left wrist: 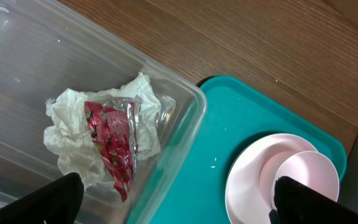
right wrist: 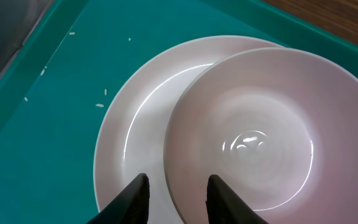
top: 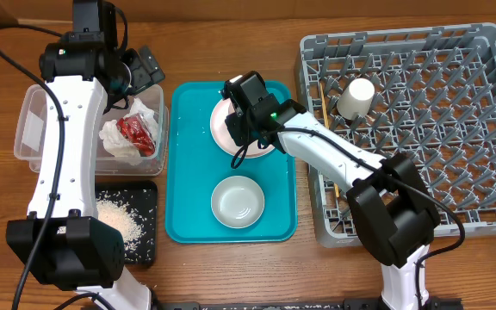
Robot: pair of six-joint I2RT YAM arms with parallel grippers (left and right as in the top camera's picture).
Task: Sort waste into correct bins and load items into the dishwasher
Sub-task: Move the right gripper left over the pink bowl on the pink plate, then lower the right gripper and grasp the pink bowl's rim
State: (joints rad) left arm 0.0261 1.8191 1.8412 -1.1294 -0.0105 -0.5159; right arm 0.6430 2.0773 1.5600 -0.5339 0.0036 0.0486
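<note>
**Desk:** Where was the right gripper (right wrist: 176,198)?

**Photographer:** Low over the teal tray (right wrist: 42,93). Its 2 fingers were partly closed either side of the near rim of a smaller pink dish (right wrist: 260,137), which lay on the pale pink plate (right wrist: 129,124). Whether they pinched it, I couldn't tell.

**Desk:** And the left gripper (left wrist: 179,202)?

**Photographer:** It was spread wide and held nothing, above the clear tub (left wrist: 179,87). The napkin (left wrist: 67,124) and red wrapper (left wrist: 110,140) lay inside, just ahead of its left finger.

glossy pink dish (right wrist: 260,137), wooden table (left wrist: 260,37)
</note>
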